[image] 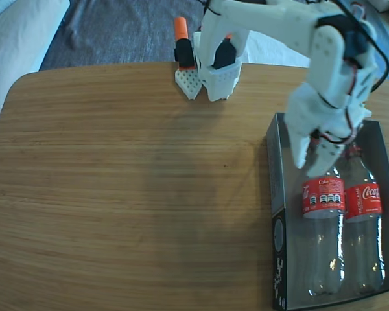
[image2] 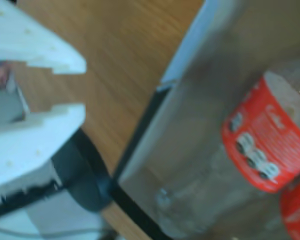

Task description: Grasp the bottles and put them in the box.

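Two clear bottles with red labels lie side by side in the box at the right of the fixed view, necks toward the arm's base. The left bottle and the right bottle fill most of the box's dark floor. My gripper hangs over the necks at the far end of the box, almost shut, nothing between its white fingers. In the wrist view the gripper is at the left, against the table beside the box's wall, with one bottle and a bit of the other's label at the right.
The wooden table stretches left of the box. The arm's white base and an orange-topped clamp stand at the far edge. The box reaches close to the picture's near right corner. Grey floor lies beyond the table.
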